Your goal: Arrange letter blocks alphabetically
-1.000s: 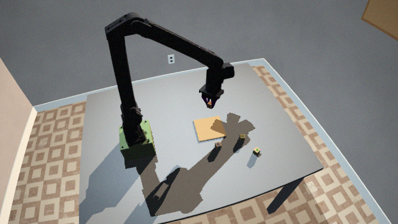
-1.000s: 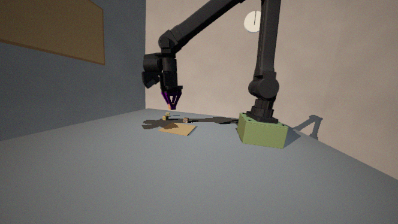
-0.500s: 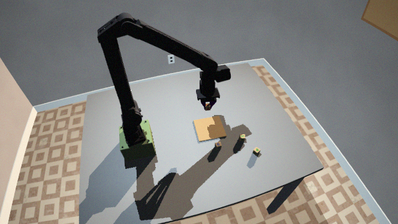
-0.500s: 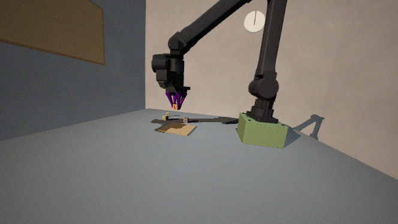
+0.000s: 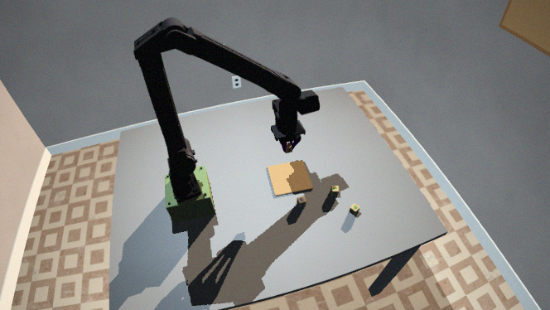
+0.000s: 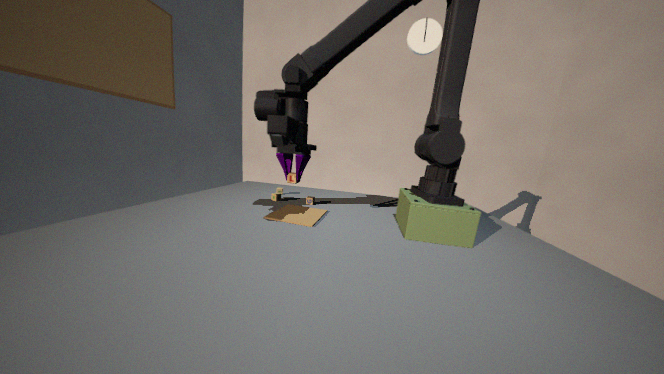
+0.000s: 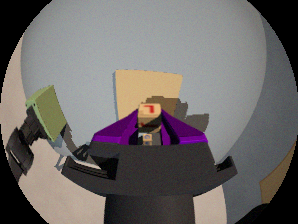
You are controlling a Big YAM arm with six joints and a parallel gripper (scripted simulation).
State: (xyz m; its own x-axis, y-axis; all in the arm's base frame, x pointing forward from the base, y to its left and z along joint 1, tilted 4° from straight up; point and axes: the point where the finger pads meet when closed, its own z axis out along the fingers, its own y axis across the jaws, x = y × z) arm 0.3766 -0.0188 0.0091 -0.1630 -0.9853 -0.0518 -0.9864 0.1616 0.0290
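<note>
- One block with a red letter is grasped by the hand, above the bench.
- Below the hand lies the tan mat.
- Three other blocks also are lower than the hand, off the mat.

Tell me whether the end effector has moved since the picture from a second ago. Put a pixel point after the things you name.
Yes. In the top view, the end effector (image 5: 290, 148) (image 6: 293, 179) (image 7: 149, 113) has shifted toward the side of the green base (image 5: 169, 192) (image 6: 440, 225) (image 7: 52, 112), judged against the mat (image 5: 279, 178) (image 6: 312, 217) (image 7: 135, 87).
</note>
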